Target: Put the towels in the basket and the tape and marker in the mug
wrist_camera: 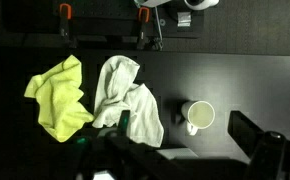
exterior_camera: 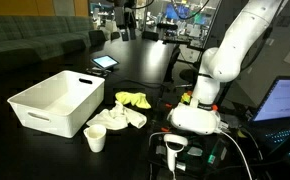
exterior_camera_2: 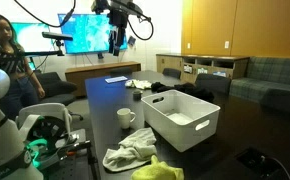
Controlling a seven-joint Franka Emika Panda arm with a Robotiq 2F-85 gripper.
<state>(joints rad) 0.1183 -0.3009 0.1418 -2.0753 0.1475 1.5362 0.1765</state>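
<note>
Beside basket (exterior_camera: 40, 118) & mug (wrist_camera: 198, 116): yellow towel (wrist_camera: 57, 98), white towel (wrist_camera: 125, 95) on tbl (wrist_camera: 245, 80).

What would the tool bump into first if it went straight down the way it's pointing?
The tool hangs high with open jaws; straight down it would probably meet the white towel first, though depth is unclear.

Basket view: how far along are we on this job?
Done: nothing visible; the basket holds no towel. In hand: nothing; the gripper hangs high, open and holding nothing. Left: the yellow towel and white towel lie outside the basket, next to the mug, and both need binning. I cannot make out the tape or marker.
</note>
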